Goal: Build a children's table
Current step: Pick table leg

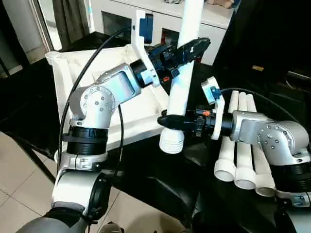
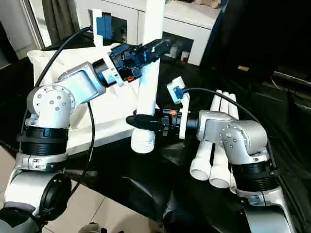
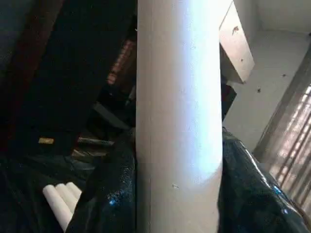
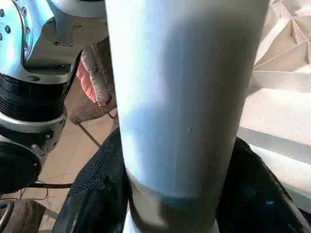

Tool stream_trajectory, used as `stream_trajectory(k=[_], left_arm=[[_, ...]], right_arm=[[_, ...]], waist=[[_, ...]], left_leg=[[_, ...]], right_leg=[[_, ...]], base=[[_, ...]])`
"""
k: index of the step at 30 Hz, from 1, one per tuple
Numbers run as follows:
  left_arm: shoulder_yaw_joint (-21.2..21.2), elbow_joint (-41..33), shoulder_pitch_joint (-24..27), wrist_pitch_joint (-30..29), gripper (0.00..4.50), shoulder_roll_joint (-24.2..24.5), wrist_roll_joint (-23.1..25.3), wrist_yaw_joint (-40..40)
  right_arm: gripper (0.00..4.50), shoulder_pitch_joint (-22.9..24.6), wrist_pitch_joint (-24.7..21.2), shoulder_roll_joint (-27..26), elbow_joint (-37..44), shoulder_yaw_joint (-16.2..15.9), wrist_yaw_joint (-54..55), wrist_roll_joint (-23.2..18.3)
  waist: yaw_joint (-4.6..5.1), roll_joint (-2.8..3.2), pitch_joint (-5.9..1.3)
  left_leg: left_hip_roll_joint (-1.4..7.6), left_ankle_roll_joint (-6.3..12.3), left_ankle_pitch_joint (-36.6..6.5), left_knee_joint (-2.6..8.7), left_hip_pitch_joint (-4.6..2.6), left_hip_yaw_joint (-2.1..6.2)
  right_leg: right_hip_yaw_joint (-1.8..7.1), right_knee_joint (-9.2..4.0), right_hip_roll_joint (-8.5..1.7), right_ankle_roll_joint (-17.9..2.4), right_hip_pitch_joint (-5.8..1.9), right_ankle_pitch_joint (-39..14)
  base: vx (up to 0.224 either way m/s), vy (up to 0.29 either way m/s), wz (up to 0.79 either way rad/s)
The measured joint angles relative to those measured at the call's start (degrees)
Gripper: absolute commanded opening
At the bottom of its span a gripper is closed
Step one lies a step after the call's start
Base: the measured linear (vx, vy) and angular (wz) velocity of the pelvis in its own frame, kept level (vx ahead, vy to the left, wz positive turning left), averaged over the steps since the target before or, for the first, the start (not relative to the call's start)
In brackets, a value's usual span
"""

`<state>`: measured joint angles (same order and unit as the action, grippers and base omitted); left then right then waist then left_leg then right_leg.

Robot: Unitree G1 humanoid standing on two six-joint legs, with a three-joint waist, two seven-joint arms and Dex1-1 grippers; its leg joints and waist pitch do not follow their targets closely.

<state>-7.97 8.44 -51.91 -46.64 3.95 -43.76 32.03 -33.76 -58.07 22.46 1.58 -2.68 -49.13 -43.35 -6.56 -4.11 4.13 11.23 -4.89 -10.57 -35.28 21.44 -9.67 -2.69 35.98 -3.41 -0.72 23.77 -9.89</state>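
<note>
The desk [image 1: 160,194], draped in black, is carrying everything. On its far left the top [image 1: 87,73] is lying upside down, ribs showing and a round socket standing up at its far left corner. It is looking like a broad, stiff, light plastic shell, awkward to lift by one edge; its rim or ribs would be giving the surest purchase, though it is probably best left lying as the base.

Three spare legs [image 1: 243,160] are lying side by side on the right of the desk, just beside the right arm, open ends facing near.

The fourth leg [image 1: 182,82] is standing nearly upright in mid-air between the arms, leaning slightly, with its ribbed end [image 1: 172,141] hanging low, just right of the top's near edge. It is a hollow, smooth, tapered tube: light and rigid, but likely slippery, and the taper may be letting it slide through a loose hold. Two spread holds would be checking its swing.

The left gripper [image 1: 192,48] is opening around the leg high up, reaching in from the left. The right gripper [image 1: 175,121] is clamping the leg low down, just above the ribbed end. The ribs will probably need pressing squarely into a socket, so a firm low hold matters most.
</note>
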Motion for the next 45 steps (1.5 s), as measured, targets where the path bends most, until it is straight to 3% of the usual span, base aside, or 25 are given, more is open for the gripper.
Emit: stream_trajectory(k=[4,8,13,16,20,23,25,26,30,32,34,36,45], left_arm=[[-2.7,1.5,-0.2,-0.6,2.62,-1.4,-2.0,-2.3],[-4.7,1.5,-0.6,2.6,2.86,-3.4,-2.6,-3.9],[-12.2,2.6,-0.6,12.0,2.85,-10.2,-6.8,-8.8],[-15.4,2.9,-0.5,14.1,2.85,-11.2,-9.5,-10.1],[-15.2,0.8,1.0,14.3,2.85,-11.1,-10.1,-9.8],[-6.3,1.9,4.3,16.7,2.85,-5.3,2.5,-10.7],[3.3,7.5,7.3,20.1,2.85,2.4,15.7,-12.5],[6.4,9.9,9.0,21.5,2.85,5.1,20.0,-12.2],[15.2,16.1,13.3,25.2,2.85,10.3,29.8,-8.5],[22.8,17.0,12.8,29.3,2.85,14.2,35.4,-3.7],[26.9,18.1,12.0,31.1,2.85,15.3,38.3,0.7],[28.0,20.6,11.6,31.6,2.85,14.9,38.8,3.5],[27.7,29.2,8.9,30.3,2.85,11.5,38.2,9.5]], right_arm=[[1.90,0.1,-0.1,-0.5,0.0,0.2,0.5,0.0],[1.89,0.2,-0.1,-1.4,0.0,0.3,0.8,-0.1],[1.89,2.5,0.7,-4.4,0.2,4.7,4.1,-2.1],[1.89,3.9,2.0,-6.4,1.1,7.8,6.2,-4.1],[1.89,5.1,4.1,-8.1,3.4,11.2,9.1,-4.5],[1.89,6.6,8.2,-7.5,5.0,10.9,13.3,-0.2],[1.89,7.9,12.0,-5.8,4.9,9.1,17.9,6.9],[1.89,8.8,13.9,-5.2,4.9,8.6,19.6,9.7],[1.89,11.1,18.3,-4.0,2.5,7.4,24.0,16.9],[1.89,11.1,21.0,-6.2,1.3,6.7,26.9,19.0],[1.89,11.0,22.8,-6.9,-0.1,6.5,28.9,19.8],[1.89,11.0,23.7,-7.5,-0.7,6.5,30.0,20.8],[1.89,11.4,25.1,-8.5,-0.7,6.0,31.1,22.7]], waist=[[0.00,0.00,0.00],[0.00,0.00,0.00],[-0.09,0.00,0.00],[-0.04,0.12,0.01],[0.02,0.51,-0.04],[-0.03,0.97,-0.23],[0.07,1.60,-0.60],[0.17,1.75,-0.69],[0.18,1.65,-0.62],[0.15,1.68,-0.64],[0.07,1.70,-0.65],[0.10,1.70,-0.65],[0.49,1.99,-0.48]], left_leg=[[0.00,0.00,0.0,0.00,0.01,0.01],[0.00,0.00,0.0,0.00,0.00,0.03],[0.00,0.01,0.0,-0.04,0.02,0.01],[0.00,0.01,0.0,-0.04,0.02,0.04],[0.01,0.01,0.0,-0.04,0.00,0.13],[0.02,0.00,0.0,0.03,-0.21,0.19],[-0.02,0.00,0.0,0.19,-0.45,0.24],[-0.09,-0.01,0.0,0.37,-0.49,0.23],[-0.12,-0.09,0.3,0.78,-0.27,0.25],[-0.12,-0.09,0.3,0.87,-0.28,0.21],[-0.13,-0.08,0.3,0.86,-0.26,0.15],[-0.13,-0.07,0.3,0.85,-0.28,0.02],[-0.13,-0.04,0.3,0.89,-0.36,0.00]], right_leg=[[-0.01,0.00,0.00,0.0,0.00,0.0],[-0.01,0.00,0.00,0.0,0.00,0.0],[-0.01,-0.06,0.00,0.0,-0.05,0.0],[-0.03,-0.04,0.00,0.0,-0.03,0.0],[-0.03,-0.09,0.00,0.0,-0.07,0.0],[-0.07,-0.14,0.00,0.2,-0.27,-0.1],[-0.06,-0.35,0.02,0.6,-0.54,-0.2],[-0.02,-0.50,0.01,0.7,-0.57,-0.2],[-0.06,-0.80,0.02,0.7,-0.36,0.1],[-0.03,-0.81,0.02,0.6,-0.30,0.1],[0.00,-0.83,0.00,0.3,-0.31,0.2],[0.09,-0.85,-0.01,0.3,-0.32,0.2],[0.10,-0.86,-0.01,0.2,-0.32,0.3]], base=[[0.000,0.000,0.00],[0.000,0.000,0.00],[0.000,0.000,0.00],[0.000,0.000,0.00],[0.000,0.000,0.00],[0.000,0.000,0.00],[0.000,0.000,0.00],[0.000,0.000,0.00],[0.000,0.000,0.00],[0.000,0.000,0.00],[0.000,0.000,0.00],[0.000,0.000,0.00],[0.000,0.000,0.00]])
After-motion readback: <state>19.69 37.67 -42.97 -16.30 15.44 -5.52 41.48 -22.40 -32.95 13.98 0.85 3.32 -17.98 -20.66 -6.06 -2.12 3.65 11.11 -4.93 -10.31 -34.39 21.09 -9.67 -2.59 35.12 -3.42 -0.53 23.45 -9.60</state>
